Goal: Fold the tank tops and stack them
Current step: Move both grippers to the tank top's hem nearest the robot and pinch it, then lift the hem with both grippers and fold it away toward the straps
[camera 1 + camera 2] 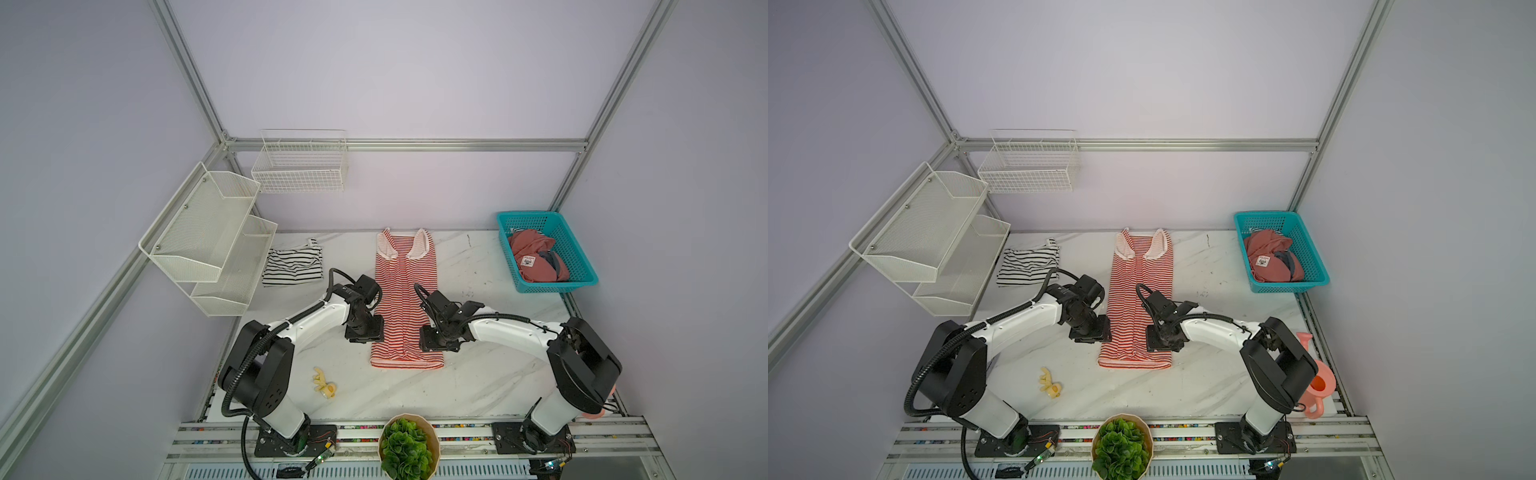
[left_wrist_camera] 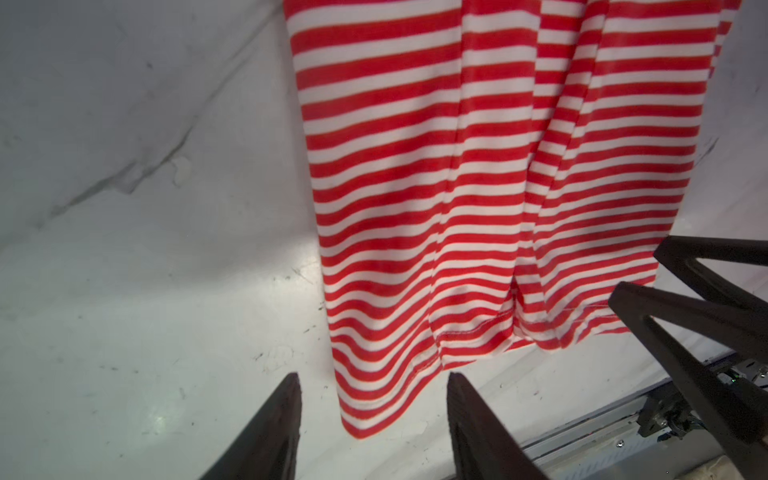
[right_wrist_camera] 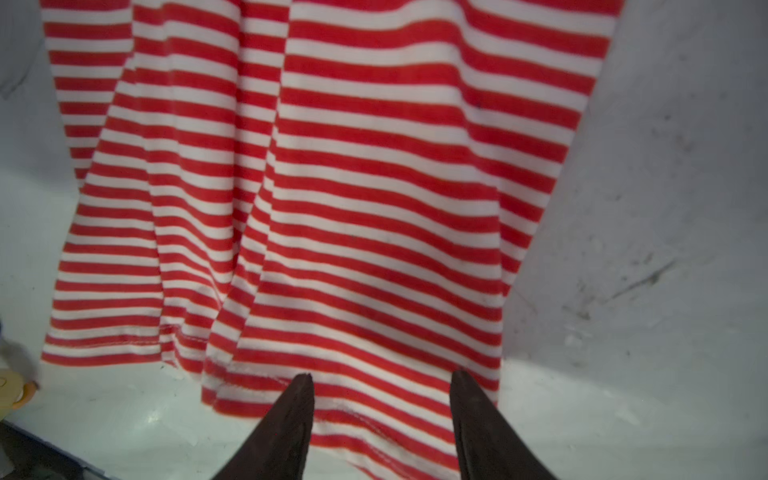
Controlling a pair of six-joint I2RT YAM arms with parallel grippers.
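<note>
- Rear left on table point(image 1: 478, 382): black-and-white top point(image 1: 293, 266), folded.
- Left gripper point(image 2: 374, 376): jaws spread, beside hem corner of red-and-white top point(image 1: 405, 291).
- Table centre: that top lies flat, sides folded in.
- Right gripper point(image 3: 381, 374): jaws spread above hem.

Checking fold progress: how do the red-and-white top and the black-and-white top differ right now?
The red-and-white top lies mid-table as a long narrow strip; the black-and-white top is a short squarish bundle far left. Stripe colour: red against black. Both rest on the table.
</note>
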